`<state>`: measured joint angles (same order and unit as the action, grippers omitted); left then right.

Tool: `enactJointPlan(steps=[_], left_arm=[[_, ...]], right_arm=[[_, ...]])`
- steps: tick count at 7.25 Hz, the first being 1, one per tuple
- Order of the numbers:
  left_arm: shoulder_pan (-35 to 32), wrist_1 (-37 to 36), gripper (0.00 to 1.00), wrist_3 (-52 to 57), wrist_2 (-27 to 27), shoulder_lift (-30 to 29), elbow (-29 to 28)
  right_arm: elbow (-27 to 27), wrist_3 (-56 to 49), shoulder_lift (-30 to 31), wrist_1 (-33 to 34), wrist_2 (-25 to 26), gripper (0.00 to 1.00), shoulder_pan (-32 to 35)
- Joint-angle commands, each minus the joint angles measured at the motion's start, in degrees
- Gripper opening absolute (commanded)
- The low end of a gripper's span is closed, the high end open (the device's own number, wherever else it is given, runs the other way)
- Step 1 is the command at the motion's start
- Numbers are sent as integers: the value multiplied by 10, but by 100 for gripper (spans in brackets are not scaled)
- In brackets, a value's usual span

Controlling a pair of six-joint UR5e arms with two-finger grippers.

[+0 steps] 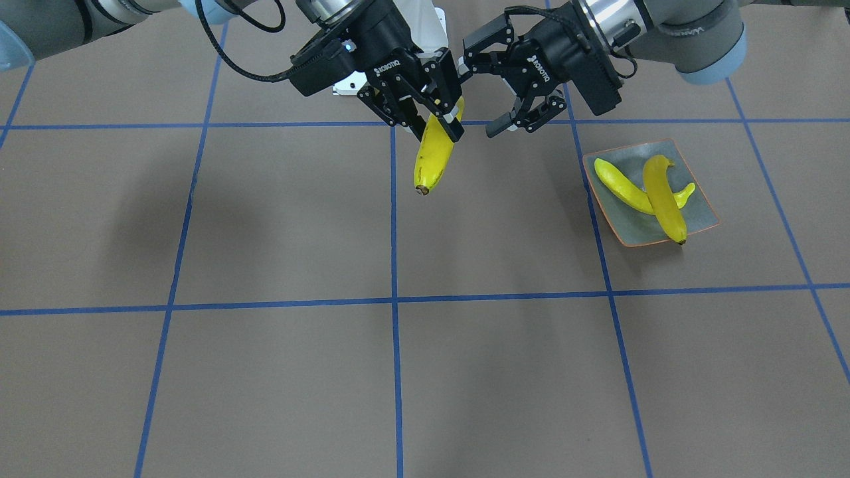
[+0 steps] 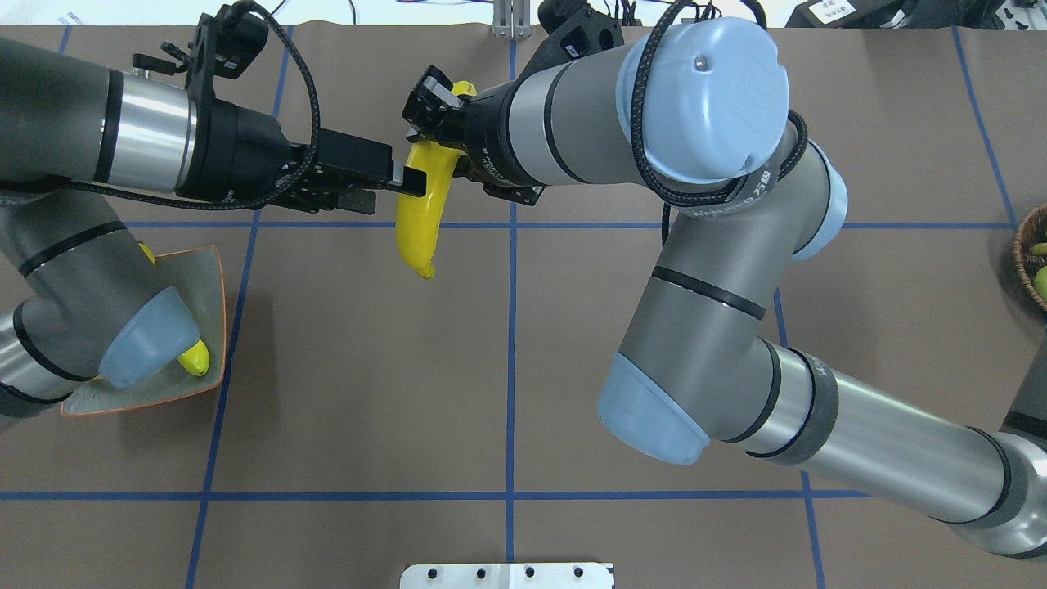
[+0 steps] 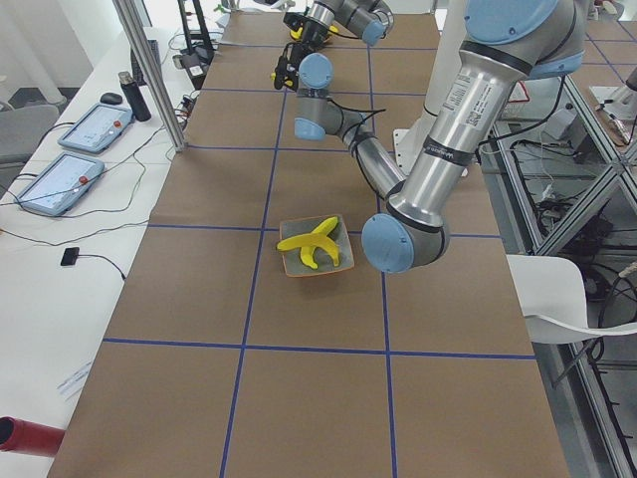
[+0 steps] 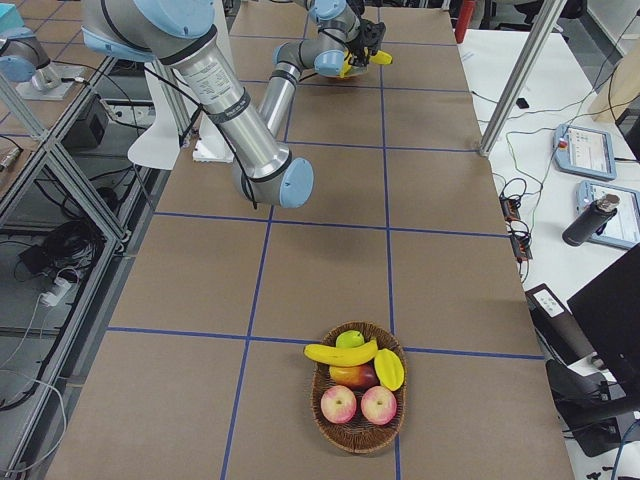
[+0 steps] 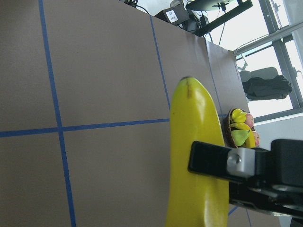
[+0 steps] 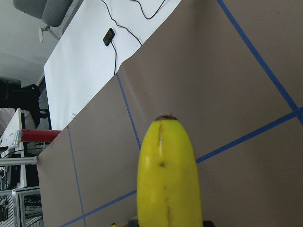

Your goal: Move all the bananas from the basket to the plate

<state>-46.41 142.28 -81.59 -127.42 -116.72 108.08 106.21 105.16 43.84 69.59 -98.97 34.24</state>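
Right gripper [image 1: 435,127] is clamped on one end of the glossy curved yellow banana [image 1: 431,159], mid-air, well apart from the square grey-green orange-rimmed plate [image 1: 627,222]. Left gripper [image 1: 479,95] is spread wide just beside it, so letting go before left bites properly probably drops it.

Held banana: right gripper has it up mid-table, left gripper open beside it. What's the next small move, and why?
Probably shut the left gripper on the banana. Its jaws stand open by the banana's upper end, while the right gripper clamps it; the plate sits on the left arm's side.
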Motion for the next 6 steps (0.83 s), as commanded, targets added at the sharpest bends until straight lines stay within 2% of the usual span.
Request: enactJointPlan(steps=[1,2,3,6], left_arm=[[13,1,100,1,0,0,2],[13,2,98,2,0,-3,2],[13,2,83,1,0,-5,5],[13,10,16,0,1,-6,13]], right_arm=[[6,0,-1,-1,0,0,-3],[8,0,-1,-1,0,0,-4],[8,0,-1,-1,0,0,-5],[9,0,-1,-1,0,0,-7]])
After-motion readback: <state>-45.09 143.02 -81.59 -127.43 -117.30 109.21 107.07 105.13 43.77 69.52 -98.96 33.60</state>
